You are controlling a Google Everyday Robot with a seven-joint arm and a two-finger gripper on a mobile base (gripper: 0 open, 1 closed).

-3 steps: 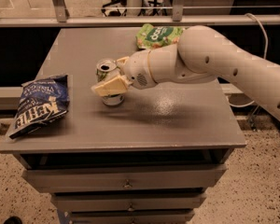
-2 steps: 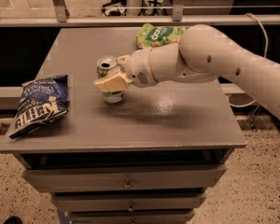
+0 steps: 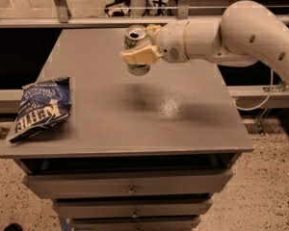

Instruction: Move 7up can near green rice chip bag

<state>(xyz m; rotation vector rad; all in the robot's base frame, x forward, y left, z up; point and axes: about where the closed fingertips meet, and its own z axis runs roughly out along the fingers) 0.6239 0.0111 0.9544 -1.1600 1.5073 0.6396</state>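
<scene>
Grey drawer cabinet point(image 3: 111, 129), flat top, drawers below. White robot arm point(image 3: 253, 28) reaches in from right, over rear half of top. Dark blue Kettle chip bag point(image 3: 41, 109) lies flat at left edge, well apart from arm. Gripper point(image 3: 138, 56) above rear centre of top, jaws clamped on 7up can point(image 3: 135, 32). Can upright between cream finger pads point(image 3: 140, 57): silver top shows above pads, base below. Can held clear of surface, dark shadow point(image 3: 135, 96) on top beneath it.

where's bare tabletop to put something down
Bare: the table middle and front right, from the blue Kettle bag across to the right edge; also the back left corner. Crowded: back middle, where the end effector grips the 7up can.
</scene>
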